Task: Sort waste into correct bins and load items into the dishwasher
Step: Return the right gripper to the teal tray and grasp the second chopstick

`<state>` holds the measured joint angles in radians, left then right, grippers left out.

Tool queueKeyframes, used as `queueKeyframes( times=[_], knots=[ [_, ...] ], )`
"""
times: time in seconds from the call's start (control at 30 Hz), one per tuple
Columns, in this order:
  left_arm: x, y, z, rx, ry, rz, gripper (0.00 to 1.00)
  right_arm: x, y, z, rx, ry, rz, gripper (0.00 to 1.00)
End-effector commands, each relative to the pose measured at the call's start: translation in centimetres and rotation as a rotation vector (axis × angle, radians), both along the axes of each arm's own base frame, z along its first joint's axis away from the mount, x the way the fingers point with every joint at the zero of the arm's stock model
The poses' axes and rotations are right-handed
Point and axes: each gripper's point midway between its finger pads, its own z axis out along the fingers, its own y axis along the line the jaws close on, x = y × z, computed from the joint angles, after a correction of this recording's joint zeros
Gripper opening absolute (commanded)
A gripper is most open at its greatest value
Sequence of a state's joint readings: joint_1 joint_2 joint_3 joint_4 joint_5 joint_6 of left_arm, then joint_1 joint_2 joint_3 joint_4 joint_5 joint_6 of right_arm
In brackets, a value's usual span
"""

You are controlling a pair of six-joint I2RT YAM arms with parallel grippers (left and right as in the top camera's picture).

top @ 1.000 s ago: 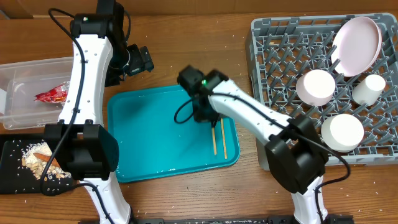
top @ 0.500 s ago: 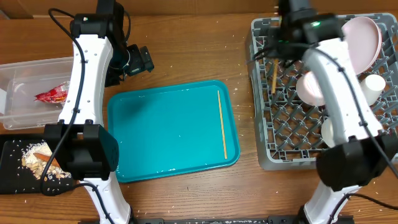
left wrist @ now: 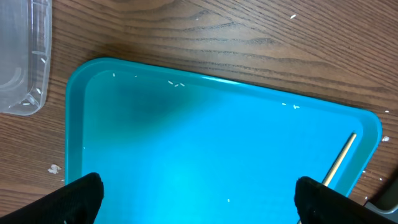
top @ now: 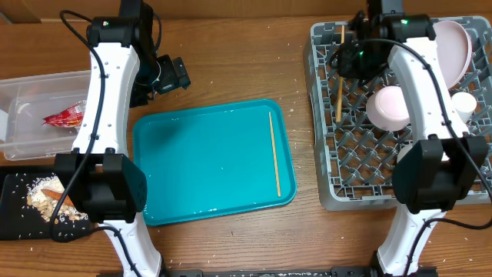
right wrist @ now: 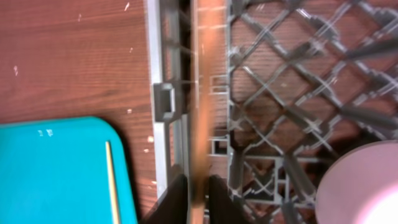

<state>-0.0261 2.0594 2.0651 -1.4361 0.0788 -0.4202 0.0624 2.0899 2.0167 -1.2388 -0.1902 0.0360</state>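
My right gripper (top: 345, 65) is opening around one wooden chopstick (top: 338, 88) over the left edge of the grey dish rack (top: 329, 171). In the right wrist view the fingers (right wrist: 178, 198) part around the blurred chopstick (right wrist: 200, 118) above the rack grid (right wrist: 261, 93). The second chopstick (top: 274, 154) lies on the teal tray (top: 207, 165); it also shows in the right wrist view (right wrist: 112, 180). My left gripper (top: 175, 75) is open and empty above the tray's far left corner, its fingers (left wrist: 81, 196) wide apart. A pink plate (top: 446, 48), a bowl (top: 390, 108) and a white cup (top: 463, 104) stand in the rack.
A clear tub (top: 31, 96) at the left holds a red wrapper (top: 65, 117). A black tray (top: 15, 211) at the front left holds beige food scraps (top: 46, 200). The tub's corner (left wrist: 25, 56) shows in the left wrist view.
My right gripper took one chopstick off the teal tray and carried it right and back to the dish rack. The left arm has not moved.
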Motion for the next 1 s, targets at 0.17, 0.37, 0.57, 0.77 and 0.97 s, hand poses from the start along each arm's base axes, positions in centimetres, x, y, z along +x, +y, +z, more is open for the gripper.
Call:
queueKeyframes(
  times=[0.17,0.37,0.57,0.77,0.97],
  knots=[
    [-0.2,-0.4,0.2,-0.010,-0.002,0.006,1.00,-0.5,0.7,-0.2,0.018,0.024,0.018,0.78],
    [-0.2,-0.4,0.2,-0.010,-0.002,0.006,1.00,-2.2,3.0,0.2,0.126,0.096,0.015,0.70],
    [-0.2,-0.4,0.2,-0.010,-0.002,0.006,1.00,-4.3,8.6,1.2,0.241,0.134,0.132,0.65],
    [-0.2,-0.4,0.2,-0.010,-0.002,0.006,1.00,-6.5,12.5,-0.5,0.032,0.152,0.160,0.69],
    [-0.2,-0.4,0.2,-0.010,-0.002,0.006,1.00,-9.0,13.6,-4.5,-0.190,0.176,0.019,0.78]
  ],
)
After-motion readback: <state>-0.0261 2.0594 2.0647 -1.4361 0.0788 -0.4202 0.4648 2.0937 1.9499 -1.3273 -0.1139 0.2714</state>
